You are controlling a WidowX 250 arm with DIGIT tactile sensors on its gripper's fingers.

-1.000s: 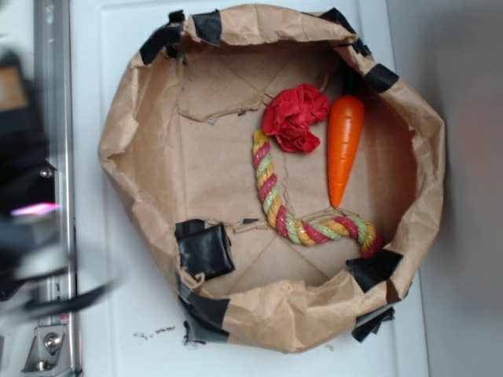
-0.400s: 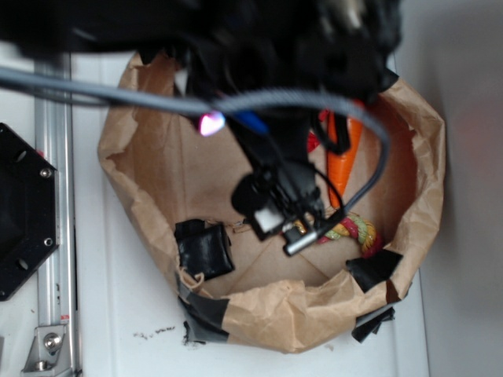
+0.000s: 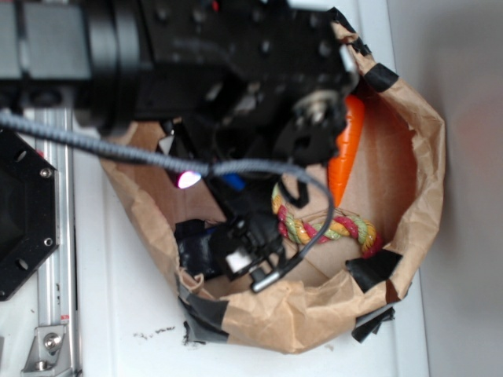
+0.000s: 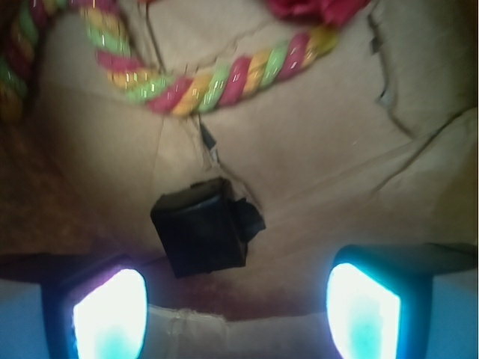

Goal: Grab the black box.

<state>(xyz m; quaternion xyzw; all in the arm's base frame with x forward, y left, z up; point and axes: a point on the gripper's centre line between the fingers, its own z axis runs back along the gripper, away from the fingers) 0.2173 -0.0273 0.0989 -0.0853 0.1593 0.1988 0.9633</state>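
White worktop (image 3: 126, 314) carrying a brown paper basin (image 3: 424, 169), its crumpled rim patched with black tape. A black hexagonal plate (image 3: 23, 212) lies on the worktop at the left edge of the exterior view, beside a metal rail (image 3: 53, 314). The robot arm (image 3: 212, 55), black and blurred, crosses the top of the exterior view and reaches down into the basin, trailing a grey cable (image 3: 118, 153). Inside the basin: an orange carrot (image 3: 346, 153), partly hidden by the arm; a twisted rope (image 4: 202, 78) of red, yellow and green strands, curving along the floor; a red paper ball (image 4: 318, 9), only its edge visible at the top of the wrist view. The claw (image 4: 236, 303) is released, its two lit fingertips (image 4: 111, 314) spread wide apart and touching nothing. The black box (image 4: 200, 235) rests on the paper floor near the basin wall, lying between and just ahead of the fingertips in the wrist view, apart from the rope; in the exterior view it is largely covered by the claw.
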